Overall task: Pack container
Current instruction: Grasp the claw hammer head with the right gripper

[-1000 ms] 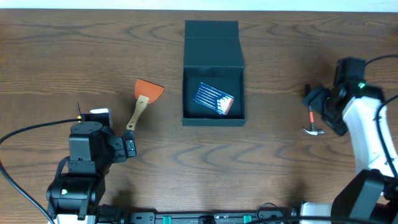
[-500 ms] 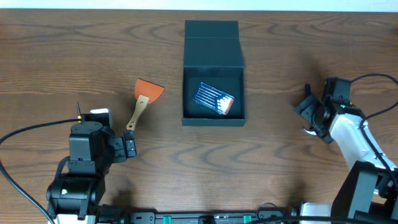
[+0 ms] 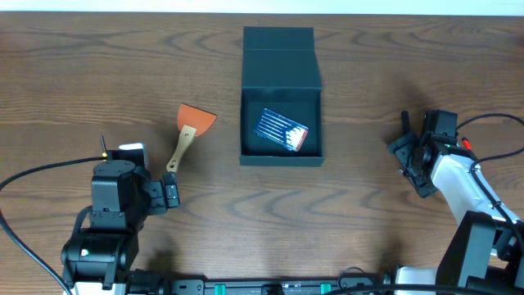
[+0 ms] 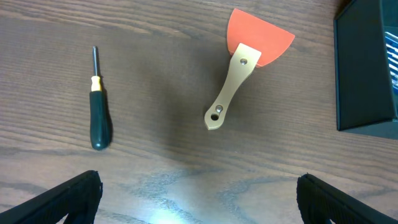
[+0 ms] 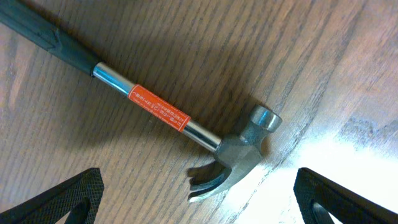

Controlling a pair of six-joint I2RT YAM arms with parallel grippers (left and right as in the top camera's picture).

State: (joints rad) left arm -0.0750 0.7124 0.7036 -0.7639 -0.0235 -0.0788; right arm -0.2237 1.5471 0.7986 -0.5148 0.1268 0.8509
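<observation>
Well back on the desk [image 3: 368, 221], about midway across, sits the container [image 3: 279, 70], a dark teal-grey box with its flap lid thrown open and lying flat on the far side. On the box floor lies a blue packet [image 3: 282, 129] with an orange corner, set at a slant.

To the box's left, clear of it, a scraper [image 3: 187, 135] lies flat, its orange blade toward the far edge and its pale handle running back toward the left arm. The left wrist view also shows a small screwdriver [image 4: 98, 112] with a dark green handle. It lies further left, apart from the scraper, with its shaft pointing away. The left end effector [image 4: 199, 202] hangs above the desk, short of both tools, fingers spread wide with nothing between them.

Over on the right, well apart from the box, the right end effector [image 5: 199, 205] sits low over a claw hammer [image 5: 186, 124]. The hammer lies flat on the wood and has a steel shank, an orange label and a black grip. These fingers are spread wide too, gripping nothing, and the hammer head lies just ahead of the gap between them.
</observation>
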